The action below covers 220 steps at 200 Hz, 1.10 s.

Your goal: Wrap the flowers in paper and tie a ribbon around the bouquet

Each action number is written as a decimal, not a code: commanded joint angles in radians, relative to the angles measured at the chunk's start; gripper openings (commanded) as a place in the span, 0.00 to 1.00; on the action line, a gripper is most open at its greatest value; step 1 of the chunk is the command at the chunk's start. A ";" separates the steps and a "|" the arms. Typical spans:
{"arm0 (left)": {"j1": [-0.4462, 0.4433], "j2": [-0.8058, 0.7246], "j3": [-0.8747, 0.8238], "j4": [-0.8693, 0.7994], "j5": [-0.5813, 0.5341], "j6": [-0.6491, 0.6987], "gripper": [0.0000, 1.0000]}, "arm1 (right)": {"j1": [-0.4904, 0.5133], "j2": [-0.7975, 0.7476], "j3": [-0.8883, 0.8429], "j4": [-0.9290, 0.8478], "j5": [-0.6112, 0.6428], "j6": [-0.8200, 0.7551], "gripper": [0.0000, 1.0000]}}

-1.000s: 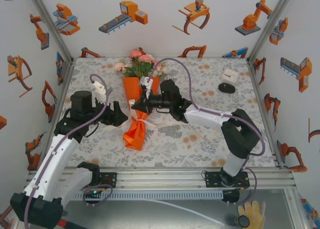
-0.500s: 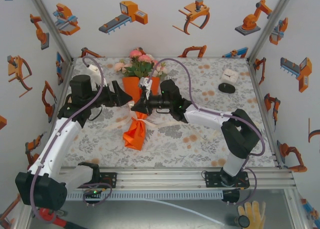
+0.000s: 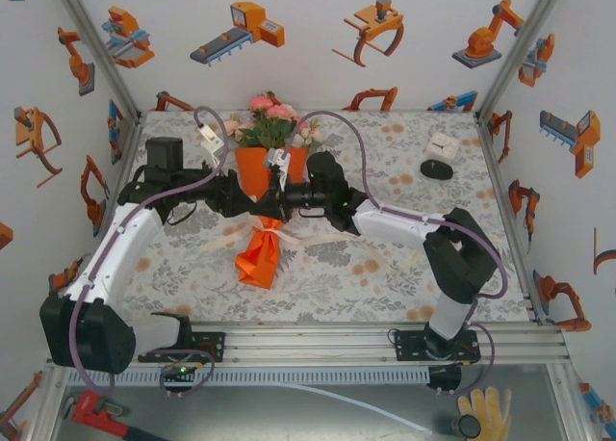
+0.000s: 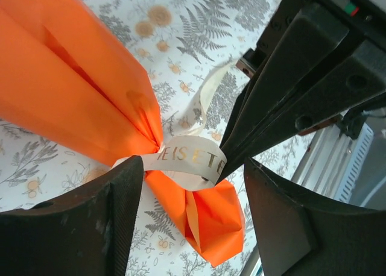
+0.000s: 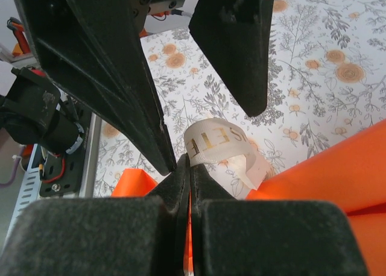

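Around matte paper (image 4: pixel 72 101), ribbon (image 4: pixel 187 161) (gold-lettered)

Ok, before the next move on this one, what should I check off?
1. Grip: right gripper shut on the ribbon: ok.
2. Second arm: left gripper open, jaws straddling the ribbon: ok.
3. Wrap: ribbon banded round the paper at the waist of the bouquet: ok.
4. Contents: flowers showing at the wide end: ok.
5. Ribbon tied off: cannot tell.
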<state>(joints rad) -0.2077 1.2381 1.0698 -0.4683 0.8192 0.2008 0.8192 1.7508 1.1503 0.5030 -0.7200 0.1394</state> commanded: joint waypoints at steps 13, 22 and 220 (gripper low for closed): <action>0.008 0.020 -0.018 0.049 0.080 0.091 0.61 | -0.002 0.009 0.044 0.055 -0.050 0.009 0.00; 0.010 0.024 -0.018 0.055 0.092 0.086 0.58 | -0.004 0.009 0.044 0.053 -0.051 0.008 0.00; 0.039 0.014 -0.100 0.277 0.191 -0.321 0.46 | -0.009 0.017 0.068 0.023 -0.065 0.006 0.00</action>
<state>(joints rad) -0.1692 1.2774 1.0019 -0.2993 0.9413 0.1093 0.8066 1.7618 1.1721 0.4881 -0.7822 0.1425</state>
